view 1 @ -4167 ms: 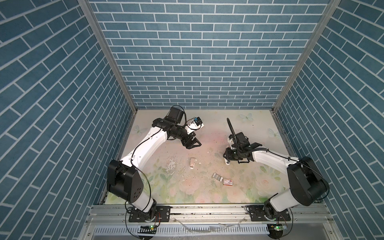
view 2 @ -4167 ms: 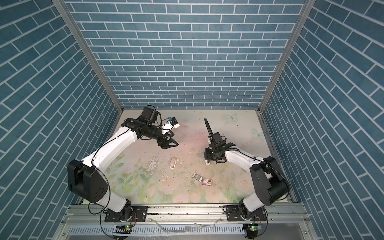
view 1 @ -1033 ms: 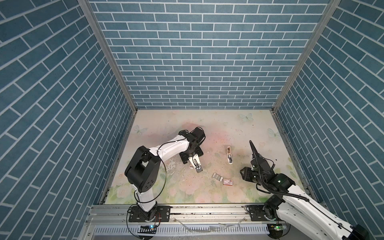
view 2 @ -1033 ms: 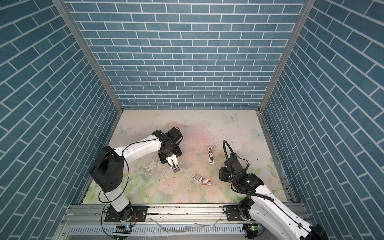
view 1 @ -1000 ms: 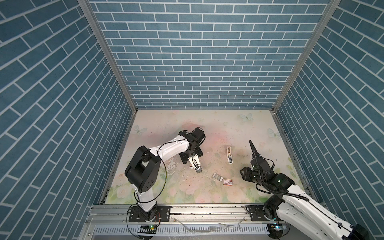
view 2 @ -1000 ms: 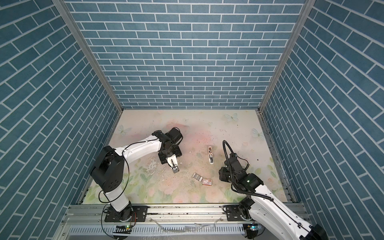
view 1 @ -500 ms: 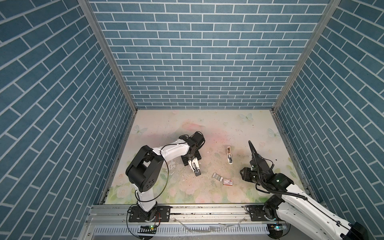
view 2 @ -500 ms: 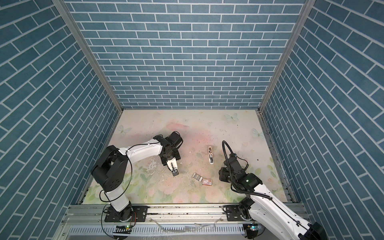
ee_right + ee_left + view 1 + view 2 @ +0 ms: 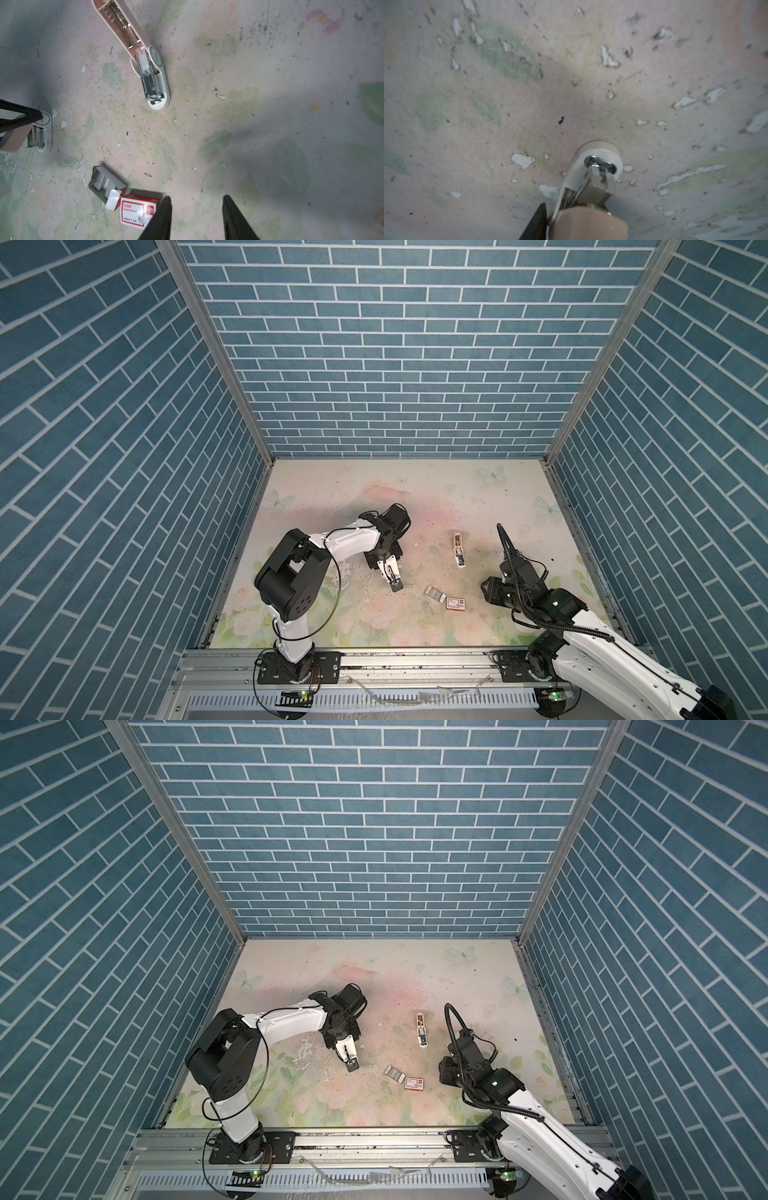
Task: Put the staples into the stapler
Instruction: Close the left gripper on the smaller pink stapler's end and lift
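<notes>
An open stapler [image 9: 458,551] [image 9: 422,1031] lies right of the middle. Its pink lid is flipped back and its metal magazine [image 9: 150,83] is bare. The staples [image 9: 101,184] are silvery strips in a small grey tray [image 9: 434,593] [image 9: 395,1073]. My left gripper [image 9: 395,583] [image 9: 351,1063] [image 9: 571,209] is closing on a second stapler [image 9: 593,176] [image 9: 39,135], pink-topped on a white base that rests on the mat. One black finger [image 9: 538,220] shows beside it; the other is hidden. My right gripper [image 9: 197,207] [image 9: 493,591] [image 9: 446,1069] hovers open near the front right, holding nothing.
A red-and-white staple box [image 9: 137,209] [image 9: 456,603] [image 9: 413,1083] lies against the tray, just beside one right finger [image 9: 164,216]. A tiny loose staple piece [image 9: 147,174] lies on the worn floral mat [image 9: 374,497]. Blue brick walls enclose the mat.
My left gripper has come down and is closing on the second stapler. The right arm has stayed almost still at the front right, its fingers widening slightly.
</notes>
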Tool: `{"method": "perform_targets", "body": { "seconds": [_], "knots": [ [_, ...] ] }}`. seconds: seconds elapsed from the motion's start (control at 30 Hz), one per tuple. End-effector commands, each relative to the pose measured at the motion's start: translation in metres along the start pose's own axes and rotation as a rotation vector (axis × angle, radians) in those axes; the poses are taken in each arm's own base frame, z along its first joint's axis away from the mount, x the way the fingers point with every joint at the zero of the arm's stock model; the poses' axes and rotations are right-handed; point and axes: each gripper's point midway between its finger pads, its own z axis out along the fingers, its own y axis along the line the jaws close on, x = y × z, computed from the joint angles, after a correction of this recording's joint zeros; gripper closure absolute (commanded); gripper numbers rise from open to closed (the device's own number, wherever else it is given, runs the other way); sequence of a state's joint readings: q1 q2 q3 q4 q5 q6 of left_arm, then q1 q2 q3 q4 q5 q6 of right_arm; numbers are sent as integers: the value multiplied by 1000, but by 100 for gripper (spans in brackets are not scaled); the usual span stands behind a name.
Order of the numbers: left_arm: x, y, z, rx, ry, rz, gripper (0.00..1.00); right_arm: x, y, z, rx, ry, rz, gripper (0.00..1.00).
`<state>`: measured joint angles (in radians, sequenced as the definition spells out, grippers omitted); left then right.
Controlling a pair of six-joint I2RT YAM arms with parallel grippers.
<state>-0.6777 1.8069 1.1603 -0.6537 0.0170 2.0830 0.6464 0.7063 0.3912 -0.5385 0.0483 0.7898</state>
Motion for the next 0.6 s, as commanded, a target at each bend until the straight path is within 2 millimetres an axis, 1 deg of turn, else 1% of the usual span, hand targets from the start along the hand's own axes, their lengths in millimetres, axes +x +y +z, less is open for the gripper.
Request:
{"method": "perform_targets", "body": {
  "seconds": [0.0, 0.2, 0.27, 0.33, 0.4, 0.47, 0.57],
  "knots": [
    [-8, -13, 4, 62, -25, 46, 62, 2, -5, 3, 18, -4, 34, 59],
    [-10, -17, -4, 109, -34, -39, 72, 2, -5, 4, 20, -6, 32, 60],
    [-12, -19, -8, 129, -39, -77, 74, 2, -5, 5, 19, -9, 32, 60],
    [-15, -21, -9, 151, -41, -103, 72, 0, -4, 5, 17, -12, 33, 60],
    [-19, -25, -11, 179, -47, -121, 65, 2, -4, 7, 15, -8, 33, 60],
    [-25, -28, -11, 197, -54, -145, 61, 1, -5, 9, 17, -8, 33, 59],
    [-29, -26, -10, 205, -59, -183, 62, 2, -4, 10, 16, -4, 32, 59]
  ]
}}
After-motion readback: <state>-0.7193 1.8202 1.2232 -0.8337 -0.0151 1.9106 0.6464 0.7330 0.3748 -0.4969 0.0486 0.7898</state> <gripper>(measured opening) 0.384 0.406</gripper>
